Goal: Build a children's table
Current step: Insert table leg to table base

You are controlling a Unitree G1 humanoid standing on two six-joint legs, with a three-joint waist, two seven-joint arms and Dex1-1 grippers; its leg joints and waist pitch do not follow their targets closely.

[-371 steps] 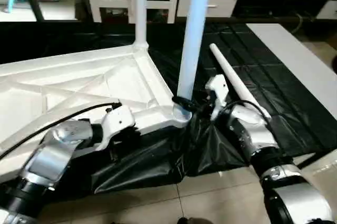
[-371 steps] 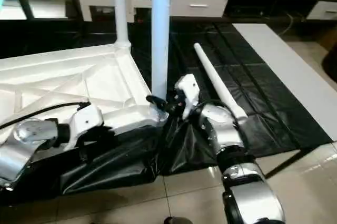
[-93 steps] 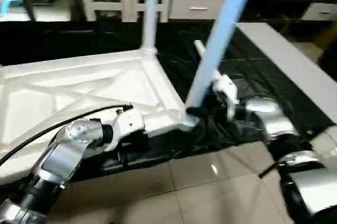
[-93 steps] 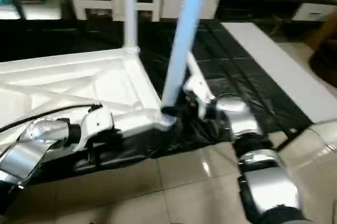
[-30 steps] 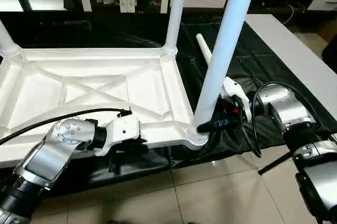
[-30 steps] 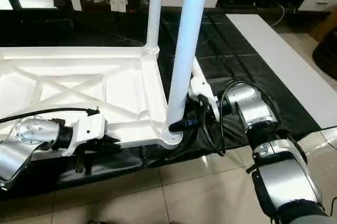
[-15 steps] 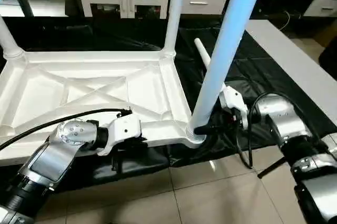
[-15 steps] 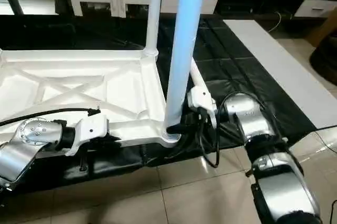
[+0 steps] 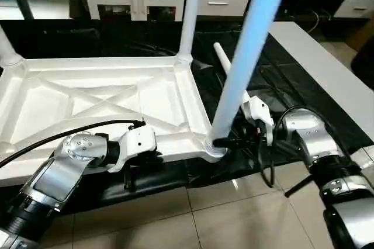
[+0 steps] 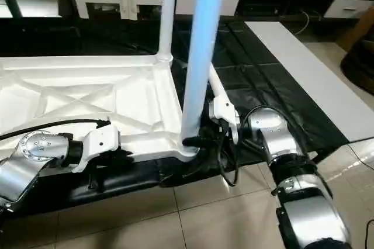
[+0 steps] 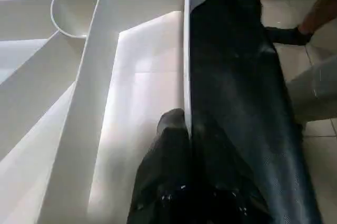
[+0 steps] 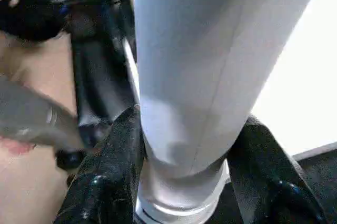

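The white table top (image 9: pixel 105 106) lies upside down on a black sheet (image 9: pixel 280 79) across the middle left of the frame. The left hand (image 11: pixel 184 129) is closed on its near rim. The right hand (image 9: pixel 225 141) grips the base of a leg (image 9: pixel 245 56) standing in the near right corner socket (image 9: pixel 214 149). A loose leg (image 9: pixel 225 59) lies behind it on the sheet

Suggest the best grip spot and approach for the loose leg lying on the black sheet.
Grip the loose leg around its round shaft, roughly mid-length, coming from above with fingers straddling it crosswise. It lies flat on the black sheet, tapered, partly hidden behind the mounted leg.
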